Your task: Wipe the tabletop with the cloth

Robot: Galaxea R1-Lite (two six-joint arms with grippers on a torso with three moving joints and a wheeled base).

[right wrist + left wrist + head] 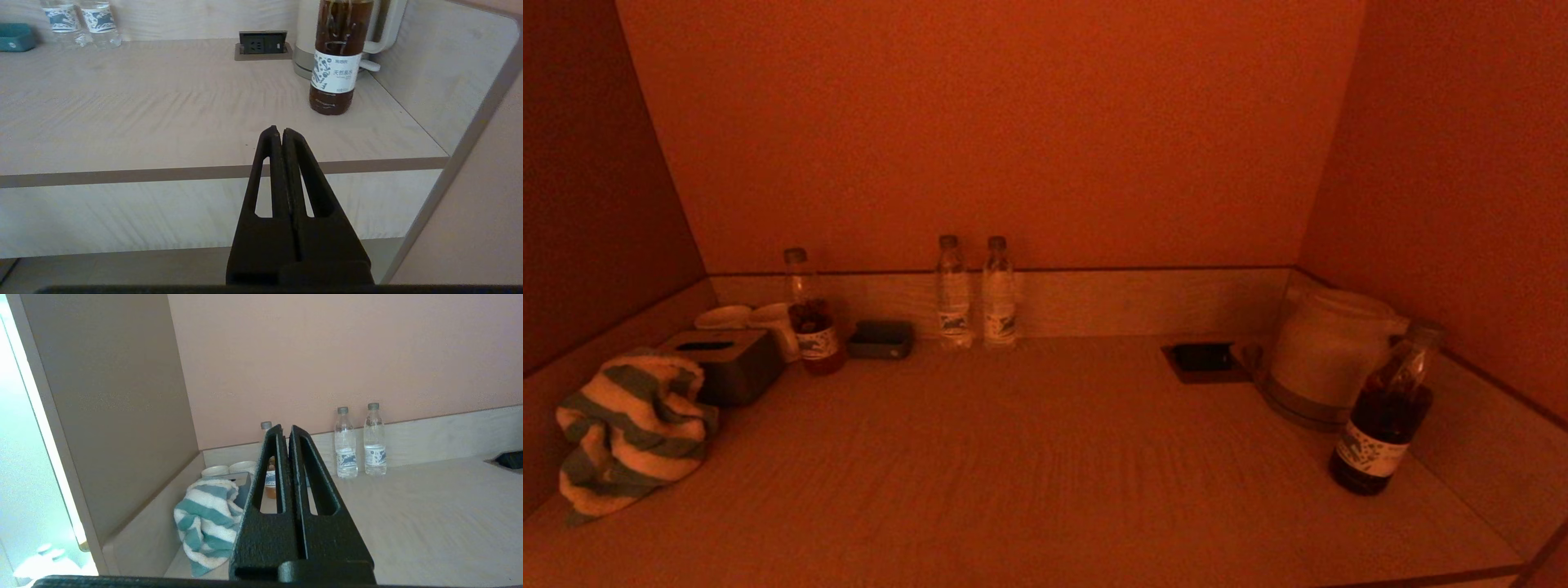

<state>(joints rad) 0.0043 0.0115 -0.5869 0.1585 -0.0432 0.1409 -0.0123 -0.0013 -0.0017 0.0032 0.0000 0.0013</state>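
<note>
the cloth [629,429], a green-and-white striped towel, lies bunched in a heap at the far left of the tabletop [1045,457], slumped against the left side wall and touching the front of a tissue box [731,363]. no wiping is under way; the cloth is untouched.

left gripper [284,430]: fingers pressed together, holding nothing, raised above the surface and aimed toward the back-left corner, near the cloth but apart from it. right gripper [278,131]: fingers likewise closed and empty, held out in front of the table's front edge, well apart from the cloth. neither arm appears in the head view.

handling judgement: the cloth looks soft, light and limp terry; it should compress easily, will not slip from a firm pinch, and cannot break. it will drape and trail when lifted. the best hold is probably the upper bulge of the heap, where folds stack thick enough for the fingers to bite.

risk: the tea bottle [810,318] and cups [747,317] behind the box stand close; a dragged cloth could topple them. another tea bottle [337,57] stands at the right.
</note>
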